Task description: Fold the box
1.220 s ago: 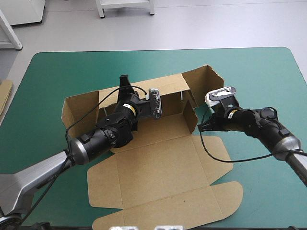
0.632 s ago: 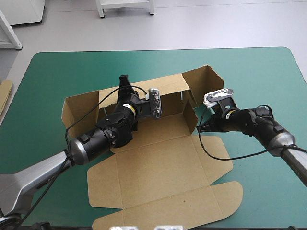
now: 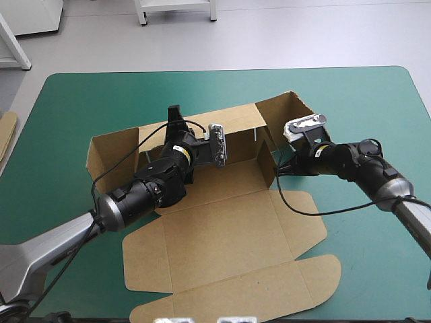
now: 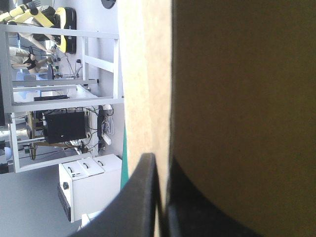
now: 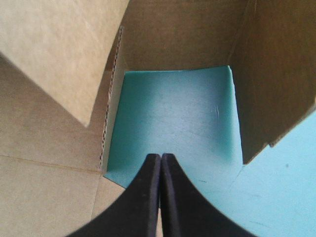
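Right gripper [image 3: 281, 167] has slid in toward the box [image 3: 222, 225], jaws pressed together and empty, nosing into its open right corner between side flap [image 3: 265, 163] and end flap [image 3: 291, 111]. Left gripper [image 3: 176, 116] unmoved, jaws pinching the back wall [image 3: 236, 122]. Box lies on the surface [image 3: 81, 101], long axis left-right along that wall, lid panel [image 3: 236, 286] flat on the robot's side. Right arm is nearer the corner.
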`<state>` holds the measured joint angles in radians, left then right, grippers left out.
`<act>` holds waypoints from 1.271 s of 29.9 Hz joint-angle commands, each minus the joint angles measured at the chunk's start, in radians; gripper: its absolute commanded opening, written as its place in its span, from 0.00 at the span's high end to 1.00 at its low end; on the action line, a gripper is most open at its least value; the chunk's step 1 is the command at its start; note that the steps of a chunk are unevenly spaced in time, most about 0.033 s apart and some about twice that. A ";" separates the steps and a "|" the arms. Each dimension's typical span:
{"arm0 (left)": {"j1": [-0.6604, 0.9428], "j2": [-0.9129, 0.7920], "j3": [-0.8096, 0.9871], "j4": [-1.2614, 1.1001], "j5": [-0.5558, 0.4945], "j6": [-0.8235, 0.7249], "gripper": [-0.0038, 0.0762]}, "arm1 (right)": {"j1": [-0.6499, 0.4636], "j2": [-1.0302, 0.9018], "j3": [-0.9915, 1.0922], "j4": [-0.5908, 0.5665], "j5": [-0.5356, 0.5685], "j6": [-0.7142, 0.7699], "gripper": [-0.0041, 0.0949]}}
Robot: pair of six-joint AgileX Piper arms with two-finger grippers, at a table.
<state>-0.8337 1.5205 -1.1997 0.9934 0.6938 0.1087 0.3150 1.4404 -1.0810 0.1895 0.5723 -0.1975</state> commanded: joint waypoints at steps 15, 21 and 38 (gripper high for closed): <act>-0.003 -0.031 -0.013 -0.038 -0.002 -0.026 0.96 | 0.001 0.070 -0.461 -0.028 0.213 0.050 0.96; -0.003 -0.031 -0.013 -0.038 -0.002 -0.026 0.96 | -0.010 0.183 -0.691 -0.027 0.336 0.055 0.96; -0.003 -0.031 -0.013 -0.038 -0.007 -0.026 0.96 | -0.093 0.489 -1.232 0.124 0.565 0.072 0.96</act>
<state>-0.8337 1.5205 -1.1997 0.9921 0.6936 0.1017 0.2269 1.9532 -2.2519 0.2868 1.1716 -0.1272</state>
